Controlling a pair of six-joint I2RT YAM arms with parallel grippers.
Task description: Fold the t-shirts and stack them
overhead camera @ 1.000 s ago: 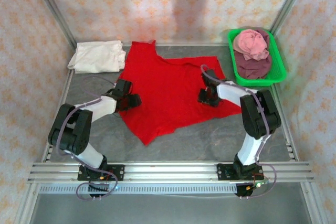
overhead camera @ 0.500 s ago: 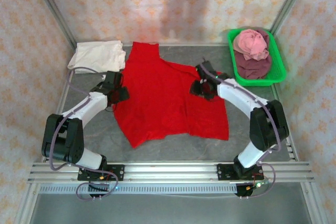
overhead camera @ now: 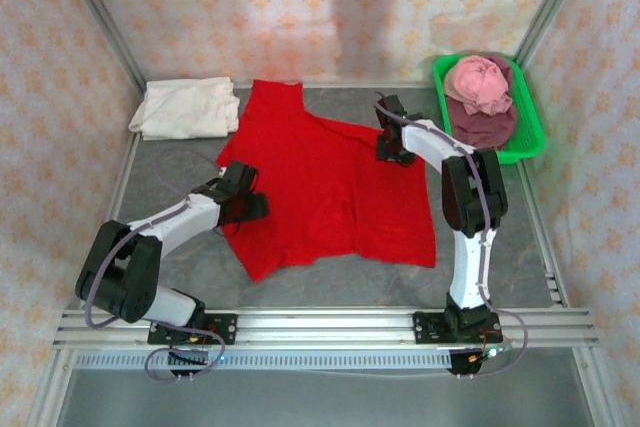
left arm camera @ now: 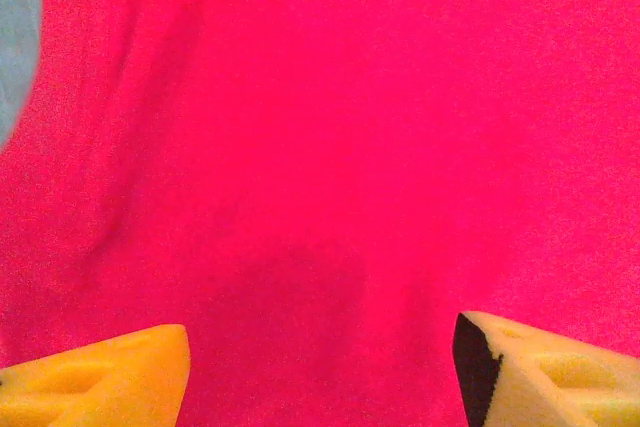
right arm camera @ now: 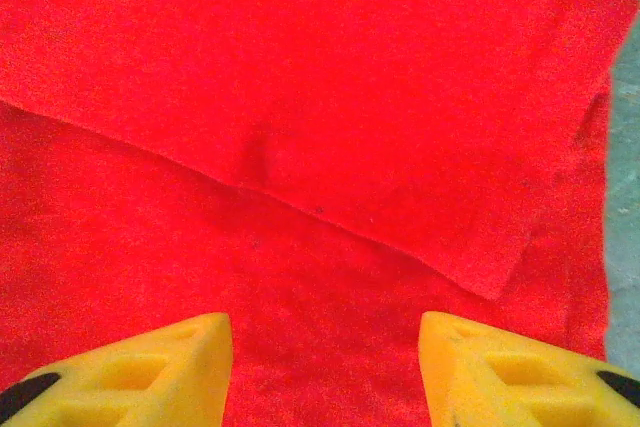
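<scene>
Four t-shirts: one red t-shirt [overhead camera: 330,197] spread at centre, one cream t-shirt [overhead camera: 185,107] upper left, one pink t-shirt [overhead camera: 478,82] atop one maroon t-shirt [overhead camera: 488,127] in the green tray [overhead camera: 505,157], upper right. Your left gripper [overhead camera: 248,202] and right gripper [overhead camera: 393,147] stand parted, empty, over the red.

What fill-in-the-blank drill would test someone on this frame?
The spread t-shirt is ____.
In the green tray, a ____ t-shirt lies atop the maroon t-shirt.
The cream-white t-shirt sits in the far ____ corner.
The left gripper and right gripper are both ____.
Missing: red; pink; left; open.
</scene>
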